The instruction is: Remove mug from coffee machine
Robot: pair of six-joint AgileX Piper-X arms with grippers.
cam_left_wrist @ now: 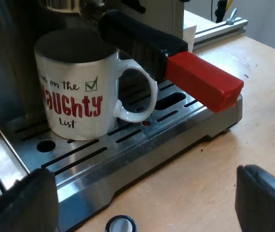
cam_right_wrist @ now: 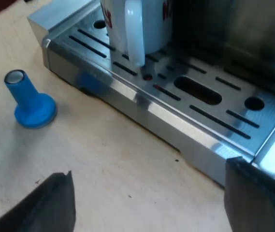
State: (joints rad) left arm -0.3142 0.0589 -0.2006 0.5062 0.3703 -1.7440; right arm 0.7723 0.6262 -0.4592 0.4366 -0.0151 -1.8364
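Note:
A white mug (cam_left_wrist: pixel 81 87) with red and black lettering stands upright on the espresso machine's metal drip tray (cam_left_wrist: pixel 142 140), under the locked holder. The holder's dark handle (cam_left_wrist: pixel 139 38) juts out over the mug's ear and ends in red (cam_left_wrist: pixel 205 79). My left gripper (cam_left_wrist: pixel 147 203) hangs open in front of the tray, its fingers (cam_left_wrist: pixel 28 203) wide apart and clear of the mug. My right gripper (cam_right_wrist: pixel 151 203) is open too, above the wooden table just off the tray's edge (cam_right_wrist: pixel 142 104), with the mug's handle (cam_right_wrist: pixel 133 34) beyond it.
A blue tamper (cam_right_wrist: pixel 30 102) stands on the wooden table (cam_right_wrist: pixel 103 164) close to the tray's corner. Its round top (cam_left_wrist: pixel 120 224) also peeks up by the tray's edge between my left fingers. A metal rail (cam_left_wrist: pixel 219 29) lies on the table beyond the machine.

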